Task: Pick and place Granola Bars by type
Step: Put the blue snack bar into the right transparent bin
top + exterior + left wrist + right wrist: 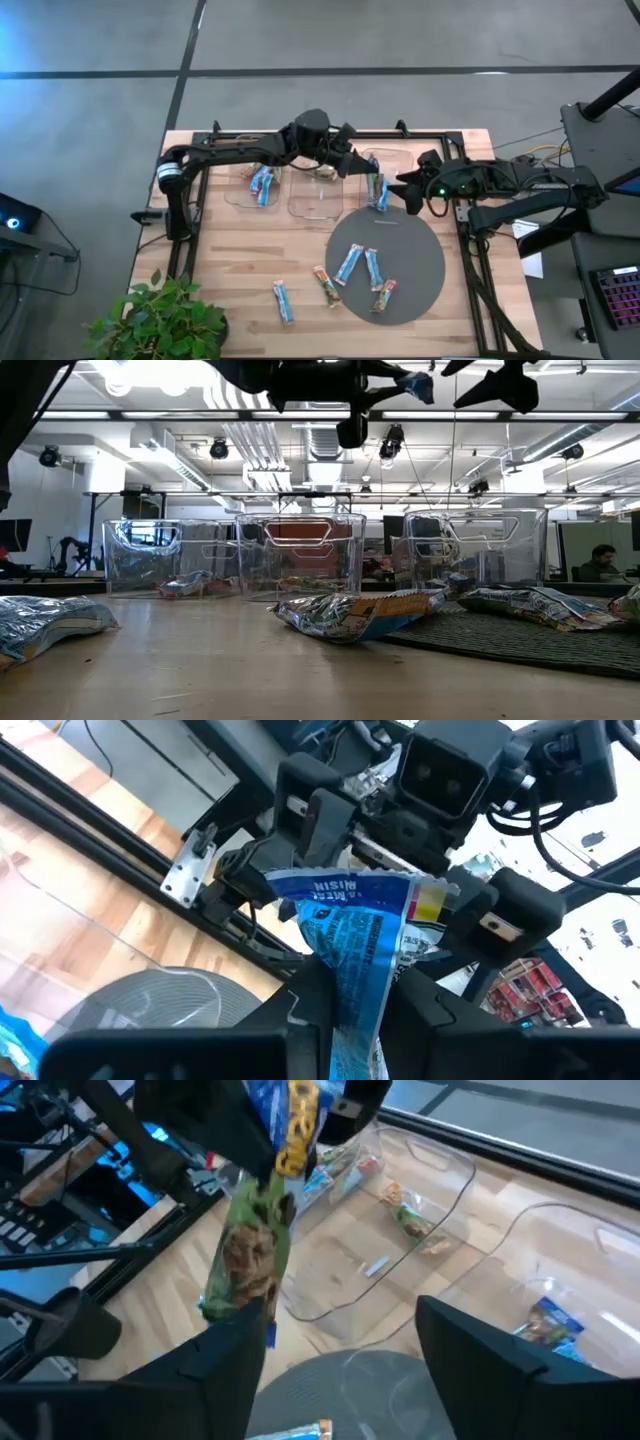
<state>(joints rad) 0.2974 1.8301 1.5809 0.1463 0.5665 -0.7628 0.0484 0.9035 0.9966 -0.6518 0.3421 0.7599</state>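
Over the far side of the wooden desk (240,260) we see the left arm reaching rightward, its left pincer (350,1020) closed on a blue-wrapped granola bar (358,945), held in the air above the right-hand clear bin (378,190). The right pincer (412,192) sits just beside it, fingers spread wide and holding nothing.

We judge the step in hand to be the passing of the bar from the left pincer to the right. To do it well, we would first hold the bar still, bring the right pincer's open fingers around its free end, close them, then open the left. The two pincers are close, so we would close the right one on the bar before the left lets go.

On the desk, three clear bins stand in a row at the far side; the left bin (258,185) already holds blue bars, the middle bin (318,190) a tan one. A round grey mat (420,265) at near right carries several loose bars (349,264), with one more on bare wood to its left. A potted plant (160,320) sits at the near left corner.

Beyond the desk lies an open workshop with ceiling lights, and a person seated far right.
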